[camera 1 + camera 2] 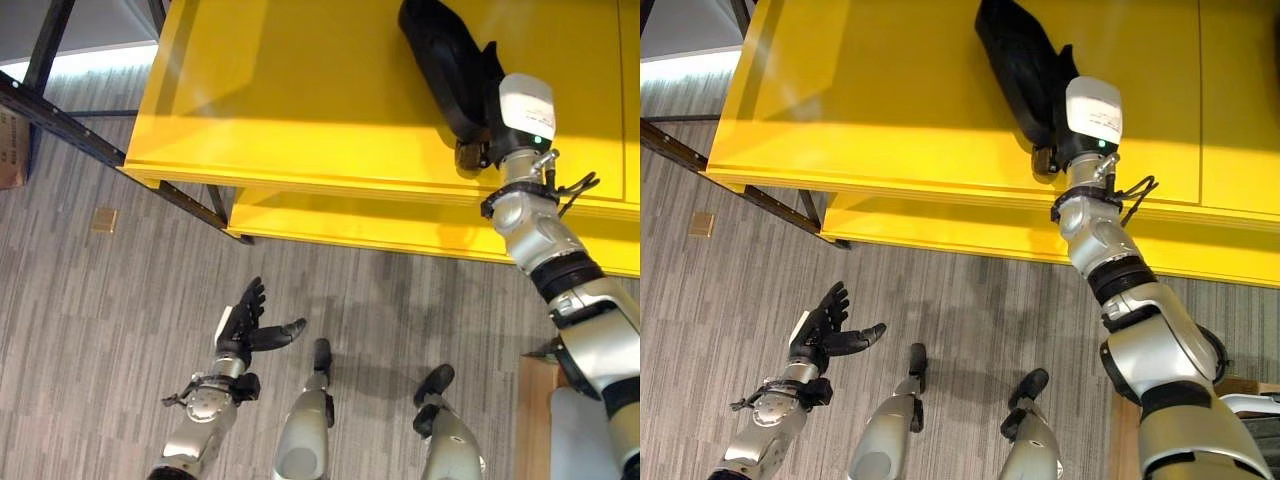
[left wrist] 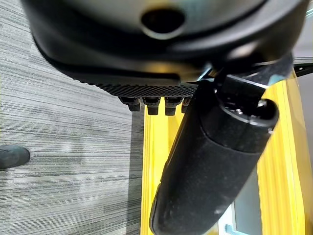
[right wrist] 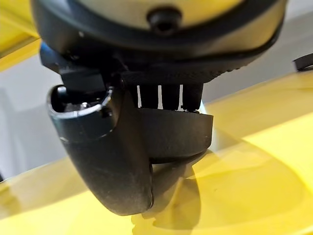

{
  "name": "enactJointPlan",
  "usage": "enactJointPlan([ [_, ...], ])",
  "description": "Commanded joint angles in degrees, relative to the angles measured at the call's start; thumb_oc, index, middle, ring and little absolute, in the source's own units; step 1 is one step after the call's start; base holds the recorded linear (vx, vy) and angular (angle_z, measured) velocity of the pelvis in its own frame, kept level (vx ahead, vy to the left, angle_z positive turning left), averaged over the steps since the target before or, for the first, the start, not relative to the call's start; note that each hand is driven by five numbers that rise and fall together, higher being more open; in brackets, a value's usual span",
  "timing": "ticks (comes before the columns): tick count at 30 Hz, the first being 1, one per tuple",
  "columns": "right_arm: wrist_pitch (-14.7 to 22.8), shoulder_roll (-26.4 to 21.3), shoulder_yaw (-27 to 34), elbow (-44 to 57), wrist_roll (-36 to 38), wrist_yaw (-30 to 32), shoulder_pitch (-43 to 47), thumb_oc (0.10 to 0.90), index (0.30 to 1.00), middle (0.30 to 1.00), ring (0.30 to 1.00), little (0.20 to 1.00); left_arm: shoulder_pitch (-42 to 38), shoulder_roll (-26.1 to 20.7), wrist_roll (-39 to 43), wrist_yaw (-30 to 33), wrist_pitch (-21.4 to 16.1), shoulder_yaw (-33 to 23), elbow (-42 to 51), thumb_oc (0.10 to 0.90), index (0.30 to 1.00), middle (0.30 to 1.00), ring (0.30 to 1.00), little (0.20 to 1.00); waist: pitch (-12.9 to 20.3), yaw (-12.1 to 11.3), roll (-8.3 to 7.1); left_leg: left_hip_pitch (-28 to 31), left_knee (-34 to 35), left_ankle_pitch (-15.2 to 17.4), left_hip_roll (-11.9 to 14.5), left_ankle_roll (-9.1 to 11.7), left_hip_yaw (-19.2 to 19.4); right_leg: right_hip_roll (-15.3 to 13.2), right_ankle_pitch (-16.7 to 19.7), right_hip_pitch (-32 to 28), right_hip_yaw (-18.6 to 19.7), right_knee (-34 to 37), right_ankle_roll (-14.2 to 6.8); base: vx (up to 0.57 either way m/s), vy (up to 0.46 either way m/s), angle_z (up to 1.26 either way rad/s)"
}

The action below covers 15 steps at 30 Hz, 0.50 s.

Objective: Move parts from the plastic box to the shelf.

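Observation:
A long black part [image 1: 435,45] lies on the top of the yellow shelf [image 1: 300,100]. My right hand [image 1: 487,100] reaches over the shelf's front edge and is shut on the near end of it. In the right wrist view the thumb [image 3: 112,156] and the fingers [image 3: 161,95] curl round the black part [image 3: 178,132], just above the yellow surface. My left hand [image 1: 245,320] hangs low over the floor in front of the shelf, open and holding nothing, with its fingers [image 2: 151,103] straight and its thumb [image 2: 210,161] out.
A lower yellow shelf level [image 1: 350,220] juts out under the top one. A dark metal frame [image 1: 60,120] runs along the shelf's left. A small tan square [image 1: 104,219] lies on the grey floor. A wooden edge [image 1: 535,420] stands at the lower right.

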<state>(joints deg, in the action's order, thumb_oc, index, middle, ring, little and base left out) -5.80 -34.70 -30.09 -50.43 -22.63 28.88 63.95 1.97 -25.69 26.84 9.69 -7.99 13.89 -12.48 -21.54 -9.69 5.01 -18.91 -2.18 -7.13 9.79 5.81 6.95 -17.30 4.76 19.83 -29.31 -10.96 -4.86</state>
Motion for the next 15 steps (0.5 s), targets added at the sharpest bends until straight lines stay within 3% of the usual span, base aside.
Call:
enactJointPlan([
  [1,-2.3,-4.3,1.6,-2.0,0.8,6.7,11.6,0.4,0.3,0.3,0.3,0.3,-0.7,-2.7,1.9,1.8,-5.3,0.5,5.5,0.9,1.0,1.0,1.0,1.0,0.7,0.1,-1.46,1.3,-0.4,-2.1,3.1,2.0,1.2,-1.7,-0.4,-2.1,-1.0,-2.6,-4.2,0.0,0.0,0.0],
  [15,-3.1,0.9,3.6,-6.6,4.3,8.4,11.6,0.4,0.3,0.3,0.3,0.3,-1.0,-2.8,2.0,3.2,-5.1,0.3,6.2,0.9,1.0,1.0,1.0,1.0,0.2,0.2,-1.37,0.8,-0.6,-1.8,2.8,1.7,0.9,-1.9,0.1,-1.2,-0.7,-3.0,-4.3,0.0,0.0,0.0],
])
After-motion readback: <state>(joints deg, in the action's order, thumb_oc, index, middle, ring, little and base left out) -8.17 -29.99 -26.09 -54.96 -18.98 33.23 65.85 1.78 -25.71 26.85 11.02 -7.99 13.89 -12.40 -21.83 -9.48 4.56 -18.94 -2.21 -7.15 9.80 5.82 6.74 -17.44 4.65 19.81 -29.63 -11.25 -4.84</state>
